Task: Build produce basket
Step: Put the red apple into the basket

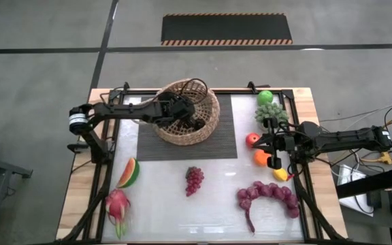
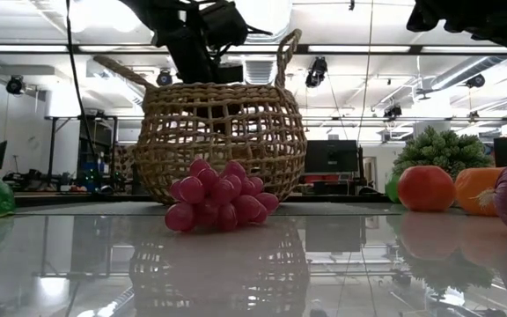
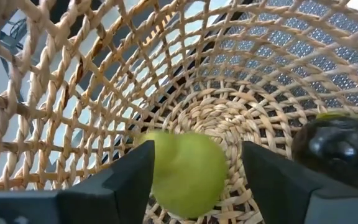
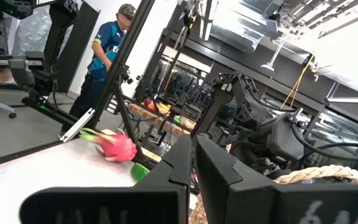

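The tan wicker basket (image 1: 188, 114) (image 2: 223, 141) stands on a dark mat at the table's far middle. My left gripper (image 1: 184, 114) (image 3: 194, 180) reaches down into it, open, with a green pear (image 3: 185, 177) between its fingers on the basket floor and a dark round fruit (image 3: 340, 149) beside it. My right gripper (image 1: 264, 144) (image 4: 192, 168) hovers shut and empty at the table's right, pointing left, next to a red apple (image 1: 252, 140), an orange (image 1: 261, 157) and a lemon (image 1: 280, 174). Elsewhere on the table lie a small grape bunch (image 1: 194, 180), a watermelon slice (image 1: 129, 172) and a dragon fruit (image 1: 118, 207). My left gripper comes into the basket from above and stands open around the green pear (image 3: 166, 168). A gap shows between the pear and one finger (image 3: 272, 180). Whether the other finger touches the pear I cannot tell.
A green apple (image 1: 265, 97) and a spiky leafy clump (image 1: 271, 112) sit at the far right. A string of large red onions lies near right. The basket's loop handle (image 1: 194, 85) rises beside my left arm. A person (image 4: 107, 53) stands beyond the table.
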You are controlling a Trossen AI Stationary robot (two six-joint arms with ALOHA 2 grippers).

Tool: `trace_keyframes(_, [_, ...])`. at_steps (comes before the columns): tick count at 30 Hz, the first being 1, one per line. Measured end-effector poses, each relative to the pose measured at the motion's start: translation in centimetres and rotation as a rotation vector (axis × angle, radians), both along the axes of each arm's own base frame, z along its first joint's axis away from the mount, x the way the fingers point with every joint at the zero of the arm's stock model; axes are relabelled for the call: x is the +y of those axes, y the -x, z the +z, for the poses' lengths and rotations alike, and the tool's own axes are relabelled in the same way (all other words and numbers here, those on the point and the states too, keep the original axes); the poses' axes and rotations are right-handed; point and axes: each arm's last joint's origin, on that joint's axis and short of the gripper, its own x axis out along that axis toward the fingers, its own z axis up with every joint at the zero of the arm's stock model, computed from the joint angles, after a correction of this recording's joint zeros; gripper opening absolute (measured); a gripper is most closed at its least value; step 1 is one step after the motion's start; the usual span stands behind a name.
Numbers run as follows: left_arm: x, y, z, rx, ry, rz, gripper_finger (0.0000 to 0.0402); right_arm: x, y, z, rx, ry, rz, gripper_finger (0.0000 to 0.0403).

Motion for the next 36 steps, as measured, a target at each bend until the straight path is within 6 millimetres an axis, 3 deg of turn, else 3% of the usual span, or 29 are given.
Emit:
trace_keyframes(4, [-0.3,0.4,1.1,0.011,-0.014,-0.034,0.0233,0.0,0.0,0.0,0.0,0.0,0.0,0.0013])
trace_keyframes(9, [-1.9,1.1,4.8,-0.068,-0.059,-0.097,0.0233,0.0,0.0,0.0,0.003,-0.008,0.002,0.0013])
trace_keyframes(15, [-5.1,3.0,9.7,-0.253,-0.063,-0.213,0.0233,0.0,0.0,0.0,0.006,-0.007,0.002,0.0013])
trace_keyframes(19, [-7.9,4.0,11.4,-0.381,-0.029,-0.351,0.0233,0.0,0.0,-0.1,0.007,-0.007,0.002,0.0013])
trace_keyframes(25, [-13.1,3.8,11.2,-0.467,-0.027,-0.569,0.0233,0.0,-0.2,-0.4,0.045,-0.018,0.005,0.0013])
trace_keyframes(30, [-17.3,3.7,9.2,-0.413,-0.076,-0.765,0.0233,0.0,-0.2,-0.4,0.053,-0.049,0.013,0.0013])
trace_keyframes(36, [-20.0,3.9,6.7,-0.392,-0.117,-0.891,0.0233,0.0,-0.3,-0.6,0.089,-0.105,0.027,0.0013])
